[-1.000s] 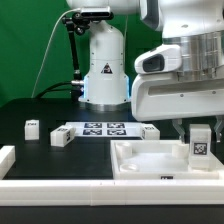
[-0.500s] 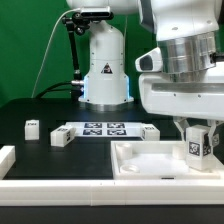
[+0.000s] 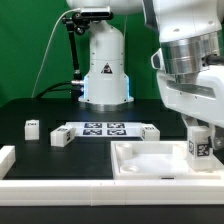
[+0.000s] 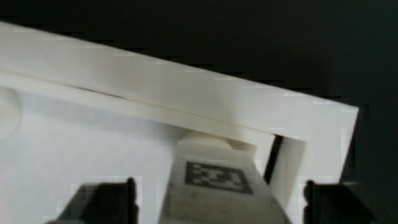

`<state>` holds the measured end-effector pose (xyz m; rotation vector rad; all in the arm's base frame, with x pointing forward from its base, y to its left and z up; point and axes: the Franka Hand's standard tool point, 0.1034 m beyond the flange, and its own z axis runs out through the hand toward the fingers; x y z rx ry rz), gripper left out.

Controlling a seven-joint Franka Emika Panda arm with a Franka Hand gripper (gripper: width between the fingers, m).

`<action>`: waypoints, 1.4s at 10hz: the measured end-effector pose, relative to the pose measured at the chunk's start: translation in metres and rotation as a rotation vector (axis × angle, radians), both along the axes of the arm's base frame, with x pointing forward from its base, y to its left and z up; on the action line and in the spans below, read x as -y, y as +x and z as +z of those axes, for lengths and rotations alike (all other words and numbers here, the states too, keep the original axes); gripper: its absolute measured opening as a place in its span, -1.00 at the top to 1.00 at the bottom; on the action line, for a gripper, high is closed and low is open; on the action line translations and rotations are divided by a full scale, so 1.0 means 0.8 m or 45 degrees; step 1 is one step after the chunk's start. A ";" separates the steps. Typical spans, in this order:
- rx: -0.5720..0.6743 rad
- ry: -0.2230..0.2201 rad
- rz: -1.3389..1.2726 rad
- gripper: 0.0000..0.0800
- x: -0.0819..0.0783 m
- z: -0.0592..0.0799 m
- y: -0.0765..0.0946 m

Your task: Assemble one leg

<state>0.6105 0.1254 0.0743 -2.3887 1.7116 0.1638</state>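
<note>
The leg (image 3: 200,143), a small white post with a black-and-white tag, stands upright in the corner of the large white tray-like part (image 3: 150,168) at the exterior view's right. My gripper (image 3: 200,127) reaches down from above and is shut on the leg's top. In the wrist view the leg (image 4: 217,172) sits between my two dark fingers (image 4: 111,203), tag up, right by the tray's raised rim corner (image 4: 196,90). My gripper (image 4: 217,208) is centred on it.
Three more small white posts lie on the black table: one at the exterior view's far left (image 3: 31,127), one (image 3: 60,137) and one (image 3: 150,131) at the ends of the marker board (image 3: 103,129). The robot base (image 3: 104,65) stands behind. A white rail (image 3: 60,186) runs along the front.
My wrist has turned and shifted toward the exterior view's right. The leg turned with it and still stands upright in the same corner.
</note>
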 end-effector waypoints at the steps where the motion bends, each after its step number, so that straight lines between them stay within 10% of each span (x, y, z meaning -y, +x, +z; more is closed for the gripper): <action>1: -0.003 0.002 0.045 -0.29 -0.001 0.002 0.001; 3: 0.078 -0.023 0.455 -0.60 -0.005 0.001 0.000; 11: 0.348 -0.150 1.658 -0.62 0.016 0.000 0.010; 13: 0.346 -0.149 1.646 -0.55 0.016 0.000 0.009; 14: 0.346 -0.149 1.646 -0.11 0.016 0.000 0.009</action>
